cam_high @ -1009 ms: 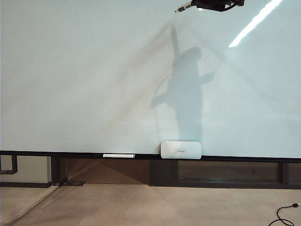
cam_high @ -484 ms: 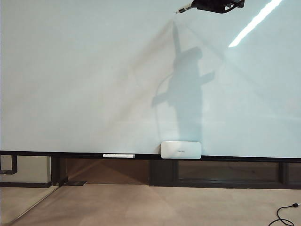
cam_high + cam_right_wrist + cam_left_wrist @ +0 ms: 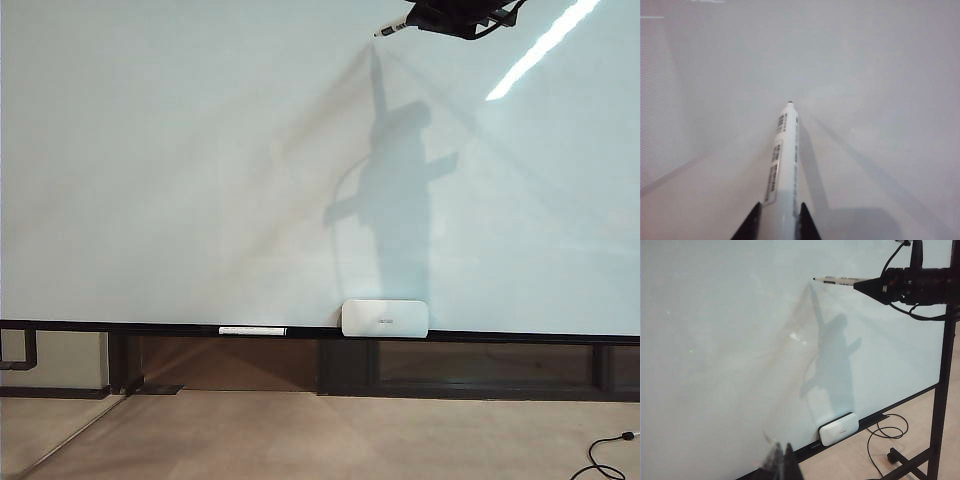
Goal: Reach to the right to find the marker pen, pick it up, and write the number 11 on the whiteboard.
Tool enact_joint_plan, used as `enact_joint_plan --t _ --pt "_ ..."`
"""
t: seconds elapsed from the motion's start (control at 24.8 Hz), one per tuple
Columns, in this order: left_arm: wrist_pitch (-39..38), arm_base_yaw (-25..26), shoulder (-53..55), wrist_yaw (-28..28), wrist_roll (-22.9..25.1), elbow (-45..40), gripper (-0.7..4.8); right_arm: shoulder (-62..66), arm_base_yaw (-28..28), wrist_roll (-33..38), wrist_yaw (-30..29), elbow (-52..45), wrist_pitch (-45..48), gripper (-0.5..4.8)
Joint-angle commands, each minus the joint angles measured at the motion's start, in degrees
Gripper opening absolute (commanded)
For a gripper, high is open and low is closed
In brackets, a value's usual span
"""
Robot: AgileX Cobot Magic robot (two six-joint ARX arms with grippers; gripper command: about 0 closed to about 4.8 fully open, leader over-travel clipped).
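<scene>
Across nearly the whole exterior view stretches the whiteboard point(image 3: 200, 170), its pale face carrying no strokes, only a long grey shadow of an arm near the middle and a bright streak of glare at the upper right. Since a second ago that shadow has barely shifted, and the right hand point(image 3: 410, 22) at the board's top edge has crept slightly downward, the pen tip now sitting a little lower against the surface. Wide bare board lies to the left and below the tip; above it there is almost no room before the frame's edge. Along the black bottom rail rests a small white box point(image 3: 385, 318), with a thin white stick point(image 3: 252, 330) lying on the rail to its left, both well apart from the pen. The right hand pinches the marker pen point(image 3: 782, 160) between its two dark fingers point(image 3: 750, 227), the dark tip pointing at the board, possibly just touching it, though the view is too soft to be sure. The left hand point(image 3: 782, 465) shows only as a dark blurred sliver, its fingers pressed together.
</scene>
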Motion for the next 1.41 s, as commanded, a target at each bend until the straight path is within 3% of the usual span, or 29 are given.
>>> enact_joint_plan --t 0.04,0.32,0.93,1.41 --pt "0.5 0.0 -0.1 0.2 0.4 0.3 -0.05 0.3 0.1 0.2 0.3 0.4 2.5 -0.01" --pt "0.6 0.0 -0.1 2.9 0.4 0.3 -0.05 1.1 0.0 0.2 1.3 0.4 3.8 -0.01" --pt "0.5 0.0 -0.1 2.6 0.4 0.3 -0.05 2.2 -0.1 -0.1 2.6 0.3 4.4 -0.01" --pt "0.5 0.0 -0.1 2.6 0.4 0.3 -0.05 2.2 0.0 -0.3 2.7 0.2 -1.1 -0.01"
